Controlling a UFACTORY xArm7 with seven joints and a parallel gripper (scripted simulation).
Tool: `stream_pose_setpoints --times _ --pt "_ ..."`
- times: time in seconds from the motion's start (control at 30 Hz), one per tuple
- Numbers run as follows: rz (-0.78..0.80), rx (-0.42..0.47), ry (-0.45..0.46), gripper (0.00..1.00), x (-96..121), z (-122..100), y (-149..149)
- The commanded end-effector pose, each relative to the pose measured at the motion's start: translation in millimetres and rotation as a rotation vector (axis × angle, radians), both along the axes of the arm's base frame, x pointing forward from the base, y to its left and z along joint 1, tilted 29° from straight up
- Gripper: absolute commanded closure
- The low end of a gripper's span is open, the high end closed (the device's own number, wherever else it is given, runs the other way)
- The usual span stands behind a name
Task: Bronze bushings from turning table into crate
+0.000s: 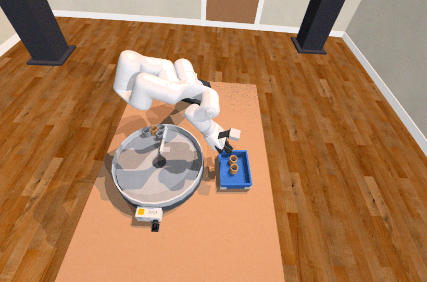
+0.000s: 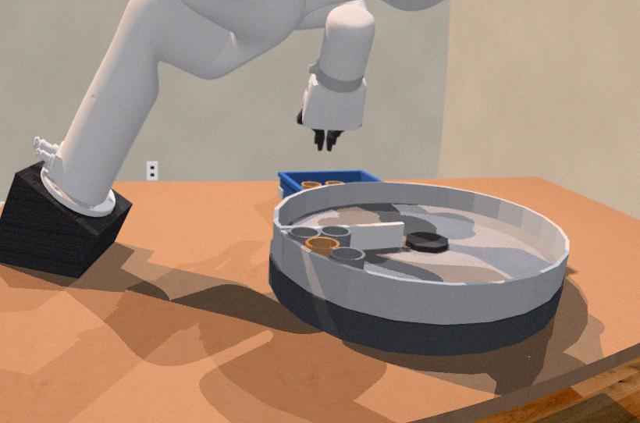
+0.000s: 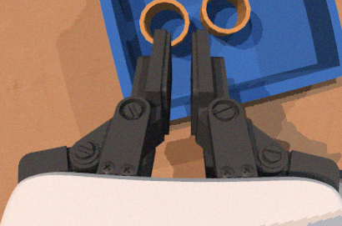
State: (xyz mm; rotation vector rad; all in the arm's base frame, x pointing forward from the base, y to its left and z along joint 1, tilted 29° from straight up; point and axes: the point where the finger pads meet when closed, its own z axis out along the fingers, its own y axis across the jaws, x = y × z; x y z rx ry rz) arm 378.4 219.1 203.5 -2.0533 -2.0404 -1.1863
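Note:
The round grey turning table (image 1: 157, 165) holds one bronze bushing (image 1: 153, 129) at its far rim, packed among steel bushings (image 1: 146, 132) beside a white bar. In the exterior view the bronze bushing (image 2: 321, 245) stands between three steel bushings (image 2: 346, 254). The blue crate (image 1: 234, 169) to the right of the table holds two bronze bushings (image 3: 165, 21) (image 3: 225, 10), both upright. My gripper (image 3: 181, 52) (image 2: 327, 141) hangs well above the crate's far-left corner. Its fingers are slightly open with nothing between them.
A white divider bar (image 2: 378, 232) runs from the table's rim to a dark hub (image 2: 426, 241). A small white control box (image 1: 148, 214) sits at the table's front. The arm's black base (image 2: 53, 225) stands on the mat's far end. Two black pillars (image 1: 321, 17) stand near the back wall.

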Motion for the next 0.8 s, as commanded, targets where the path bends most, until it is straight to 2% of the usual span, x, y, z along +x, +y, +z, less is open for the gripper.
stream_pose_setpoints --times 0.0,0.37,0.43,0.53,0.77 --pt "0.016 -0.005 0.006 0.9 -9 3 -27" --pt "0.048 -0.022 0.01 0.9 -33 5 -104" --pt "0.048 -0.022 0.01 0.9 -33 5 -104" --pt "0.058 -0.029 0.013 0.9 -41 5 -133" --pt "0.077 -0.039 0.016 0.9 -55 7 -177"
